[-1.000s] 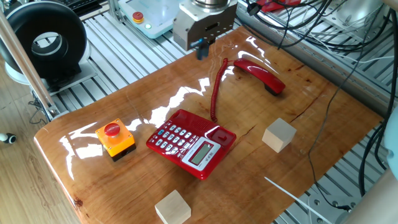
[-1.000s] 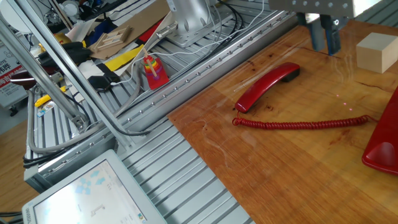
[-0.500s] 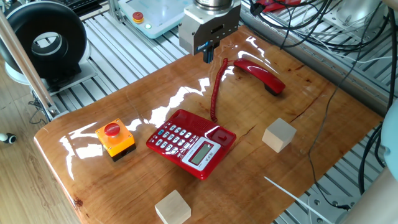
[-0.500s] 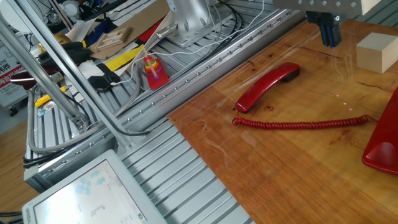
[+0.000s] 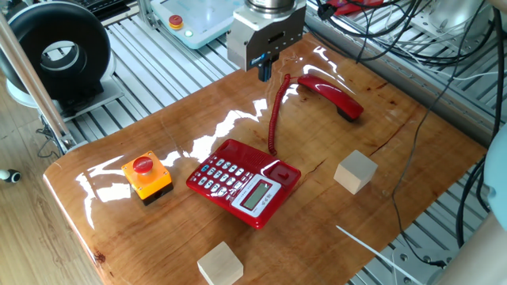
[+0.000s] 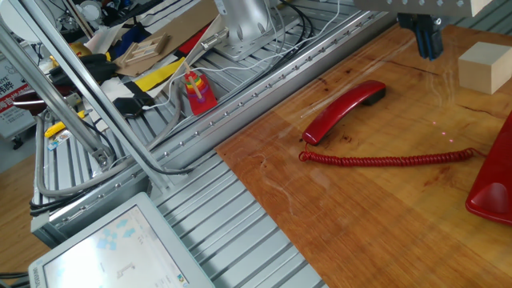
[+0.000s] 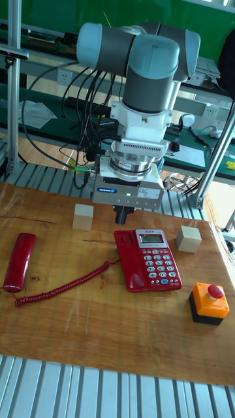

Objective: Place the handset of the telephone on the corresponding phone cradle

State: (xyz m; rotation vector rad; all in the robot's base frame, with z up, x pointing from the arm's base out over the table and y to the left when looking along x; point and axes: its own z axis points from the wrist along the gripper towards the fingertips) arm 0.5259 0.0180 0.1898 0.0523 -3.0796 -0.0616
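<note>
Far left in the tall fixed view: the handset (image 7: 19,261), flat on the table (image 7: 98,339), long axis running toward and away from that camera, well apart from everything else. Trailing rightward from its near end, the coiled cord (image 7: 62,284), stretched almost straight to the telephone (image 7: 148,259).

Next along, 1 wooden block (image 7: 83,216), then the gripper (image 7: 124,215), hanging high above the table on the telephone's cord side. Fingers apparently pressed together with nothing between them, judged from the single dark tip in the other fixed view (image 6: 430,44).

Then the phone cradle (image 7: 130,258), the bare red strip on the keypad's handset side, unoccupied. Further right a 2nd wooden block (image 7: 189,238) and the orange box (image 7: 209,304).

Key relation: handset off to one side of the fingers, not beneath them. Likely needed: a sideways travel along the cord's line, an opening of the fingers, then a descent with the jaws set across the handset's narrow middle.

From one fixed view, gripper (image 5: 264,70) clearly short of the handset (image 5: 333,96), with the cord's end between them. From the other fixed view, the handset's curved back and thicker ends (image 6: 344,112), unreadable in the tall view. Fingertip height over the wood hard to judge in any view.
</note>
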